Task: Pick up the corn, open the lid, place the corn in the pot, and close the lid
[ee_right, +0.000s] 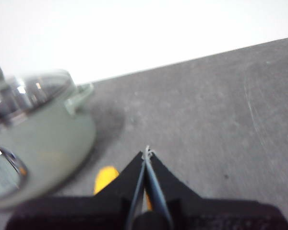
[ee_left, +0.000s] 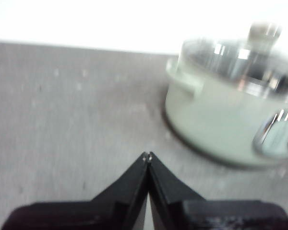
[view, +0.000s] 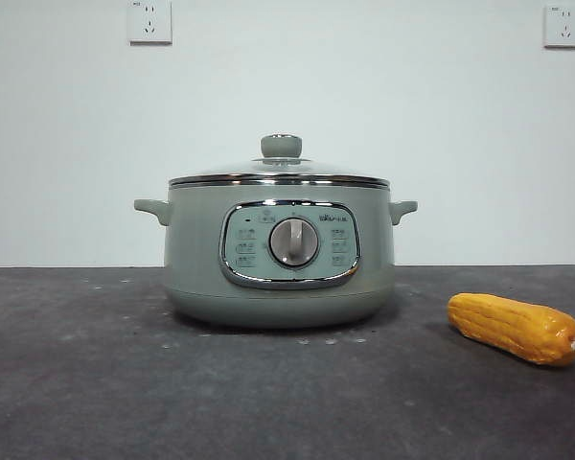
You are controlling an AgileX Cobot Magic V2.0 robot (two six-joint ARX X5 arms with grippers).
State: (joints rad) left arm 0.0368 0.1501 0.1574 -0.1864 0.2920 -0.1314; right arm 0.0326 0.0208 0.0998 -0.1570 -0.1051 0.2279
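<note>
The sage-green pot (view: 280, 259) stands in the middle of the dark table with its glass lid (view: 280, 172) on. The lid's green knob (view: 281, 146) is on top. The yellow-orange corn (view: 514, 328) lies on the table to the right of the pot, nearer the front. Neither arm shows in the front view. My left gripper (ee_left: 147, 155) is shut and empty, above the table, apart from the pot (ee_left: 230, 120). My right gripper (ee_right: 147, 151) is shut and empty, above the table beside the pot (ee_right: 33, 139). One end of the corn (ee_right: 105, 178) shows behind its jaws.
The dark grey table (view: 96, 383) runs to a white wall with two sockets (view: 149, 21). The pot's control panel and silver dial (view: 294, 241) face the front.
</note>
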